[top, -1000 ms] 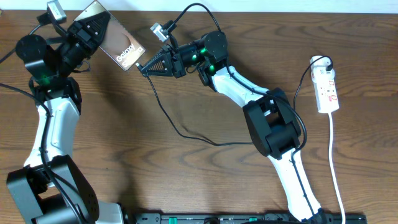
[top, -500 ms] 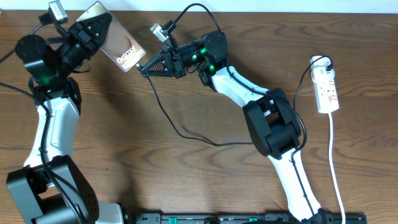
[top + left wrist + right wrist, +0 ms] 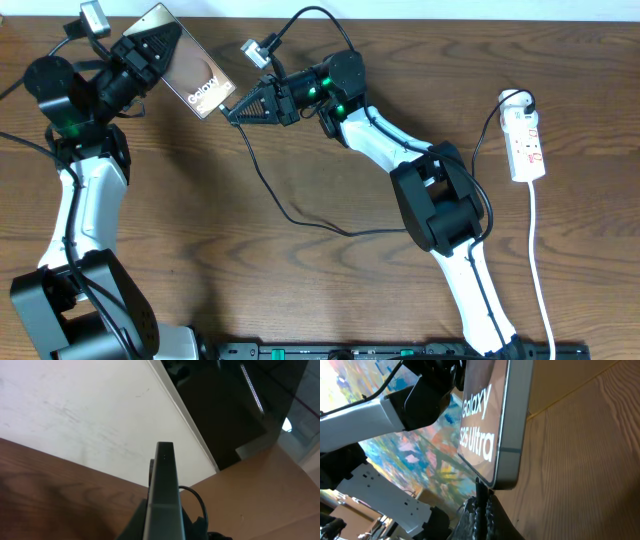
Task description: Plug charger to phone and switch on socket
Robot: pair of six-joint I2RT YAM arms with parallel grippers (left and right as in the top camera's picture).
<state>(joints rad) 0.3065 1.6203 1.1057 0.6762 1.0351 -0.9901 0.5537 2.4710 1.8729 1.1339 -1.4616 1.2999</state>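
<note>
— Left end effector [image 3: 150, 50], top left above the counter [image 3: 300, 290]: what does it have?

— Its fingers are clamped tight on the phone [image 3: 190, 72], which is held clear of the wood and tilted, screen side up, "Galaxy" lettering showing. From the left wrist the handset appears edge-on [image 3: 165, 490], rising straight out of the grip.

— And the right end effector [image 3: 232, 110]?

— Closed down hard on the plug tip [image 3: 481, 492] of the charger [image 3: 290, 215], nose pointed at the phone's lower short edge. In the right wrist view the tip meets that edge [image 3: 492, 425] just below the lettering; whether it is fully seated cannot be told.

— Where does the cable run?

— From the pinched tip it drops onto the counter, loops toward the near side, then bends right and passes under the right arm.

— The socket?

— The socket [image 3: 527, 145] lies flat at the far right of the counter, well apart from both arms. A white plug [image 3: 516, 99] sits in its far end, and a white cord [image 3: 540, 280] trails from it toward the near edge. Red switch marks show; the switch position is too small to read.
</note>
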